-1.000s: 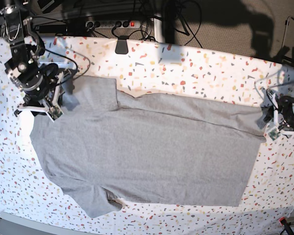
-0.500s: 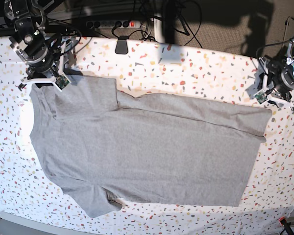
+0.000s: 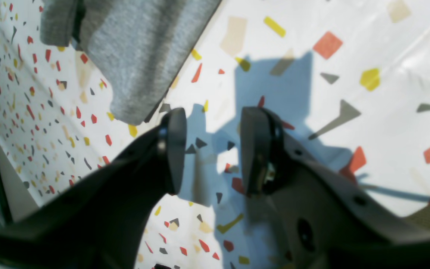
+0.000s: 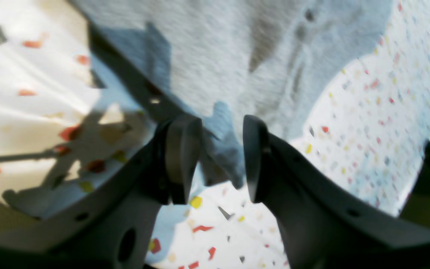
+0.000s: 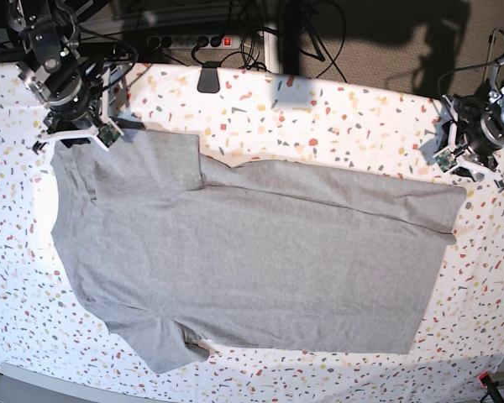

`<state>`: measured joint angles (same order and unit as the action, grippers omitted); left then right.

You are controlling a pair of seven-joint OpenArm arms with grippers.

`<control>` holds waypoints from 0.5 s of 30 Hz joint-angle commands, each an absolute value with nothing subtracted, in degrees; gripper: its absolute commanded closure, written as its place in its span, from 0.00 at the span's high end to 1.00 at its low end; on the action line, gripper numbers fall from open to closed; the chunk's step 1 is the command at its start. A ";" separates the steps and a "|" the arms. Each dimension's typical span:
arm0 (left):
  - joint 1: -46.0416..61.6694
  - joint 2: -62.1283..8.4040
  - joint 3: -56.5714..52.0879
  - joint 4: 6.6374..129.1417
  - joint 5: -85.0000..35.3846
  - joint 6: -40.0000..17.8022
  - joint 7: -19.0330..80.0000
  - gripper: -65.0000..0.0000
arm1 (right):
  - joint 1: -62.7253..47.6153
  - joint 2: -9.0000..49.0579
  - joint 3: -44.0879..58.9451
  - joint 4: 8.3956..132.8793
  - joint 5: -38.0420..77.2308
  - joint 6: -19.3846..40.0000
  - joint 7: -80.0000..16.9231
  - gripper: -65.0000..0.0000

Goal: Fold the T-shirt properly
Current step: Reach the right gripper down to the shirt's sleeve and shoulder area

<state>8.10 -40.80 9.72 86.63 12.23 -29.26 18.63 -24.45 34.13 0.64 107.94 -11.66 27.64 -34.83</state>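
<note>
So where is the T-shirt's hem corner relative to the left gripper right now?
In the left wrist view the T-shirt corner lies flat just beyond the left gripper, up and left of its open, empty jaws.

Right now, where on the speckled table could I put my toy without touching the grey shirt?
The large heather-grey cotton T-shirt covers most of the speckled white tabletop. Bare strips lie behind it near the black clip, along the front edge, and at the far right end. It is crowded by the right gripper and left gripper, both open.

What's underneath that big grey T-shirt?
The T-shirt lies flat on a white speckled tablecloth, which shows all around it. Anything directly beneath the fabric is covered and cannot be seen.
</note>
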 commanded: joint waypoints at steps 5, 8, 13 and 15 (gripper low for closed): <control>7.62 -41.93 9.06 87.37 12.19 -28.64 18.41 0.35 | -23.73 35.07 1.13 107.00 -12.88 28.53 -33.82 0.35; 7.60 -41.93 9.06 87.37 12.19 -28.64 18.39 0.35 | -23.49 35.09 1.08 105.56 -13.87 28.69 -33.30 0.35; 7.60 -41.93 9.06 87.37 12.16 -28.64 18.39 0.35 | -22.81 35.07 1.08 105.12 -13.93 28.71 -31.97 0.23; 7.60 -41.93 9.06 87.37 12.16 -28.64 18.39 0.35 | -22.11 35.07 1.08 105.12 -13.56 28.71 -32.45 0.18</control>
